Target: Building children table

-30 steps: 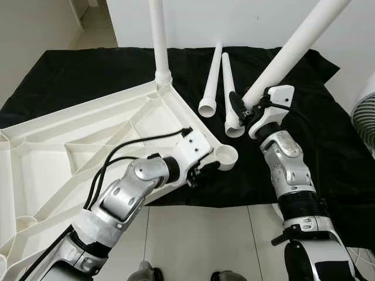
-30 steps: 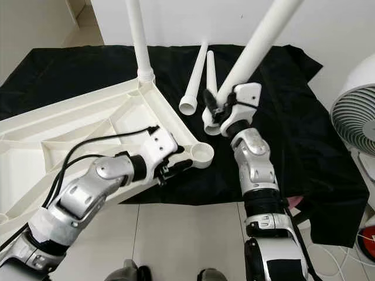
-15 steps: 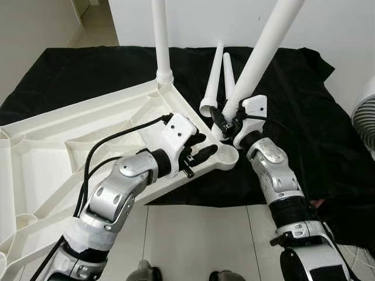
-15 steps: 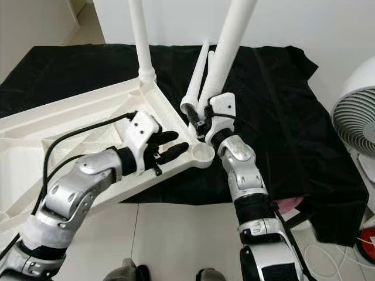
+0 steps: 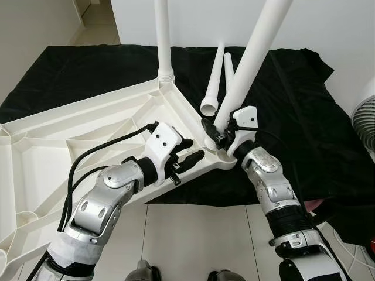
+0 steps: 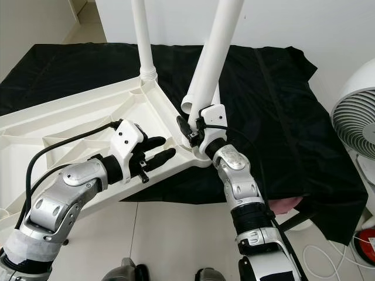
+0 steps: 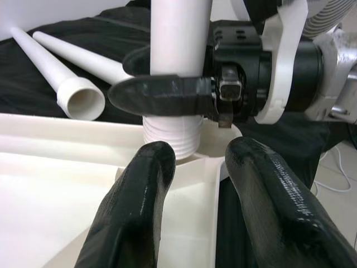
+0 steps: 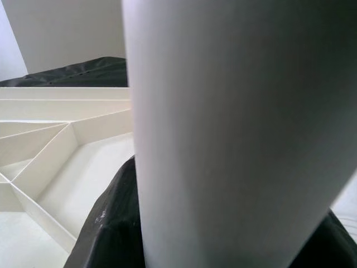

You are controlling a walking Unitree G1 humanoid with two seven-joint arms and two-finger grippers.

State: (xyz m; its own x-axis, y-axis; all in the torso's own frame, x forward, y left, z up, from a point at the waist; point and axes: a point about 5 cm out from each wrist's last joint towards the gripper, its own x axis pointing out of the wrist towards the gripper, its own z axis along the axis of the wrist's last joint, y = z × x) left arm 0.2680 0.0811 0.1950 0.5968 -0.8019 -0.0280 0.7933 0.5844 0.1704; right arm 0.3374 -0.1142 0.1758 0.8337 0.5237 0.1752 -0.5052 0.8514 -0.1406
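The white tabletop (image 5: pixel 88 134) lies upside down, with one leg (image 5: pixel 161 35) standing in its far corner socket. My right gripper (image 5: pixel 218 132) is shut on a second white leg (image 5: pixel 252 47), tilted slightly. That leg's ribbed end (image 7: pixel 170 139) sits at the near corner socket (image 5: pixel 225 159). My left gripper (image 5: pixel 194 150) is open, and its fingers (image 7: pixel 139 195) lie along the tabletop's rim just short of that socket. Two loose legs (image 5: pixel 214 76) rest on the black cloth behind. In the right wrist view the held leg (image 8: pixel 234 139) looms close, over the tabletop's ribbed underside (image 8: pixel 56 151).
A black cloth (image 5: pixel 304 117) covers the table under the tabletop. A white fan (image 6: pixel 354 126) stands at the right edge. Pale floor tiles (image 5: pixel 199 234) lie at my feet, and a white wall rises behind the cloth.
My right gripper has carried the leg leftward from over the cloth to the near corner socket and stood it more upright. My left gripper has come up from beside the corner onto the rim.
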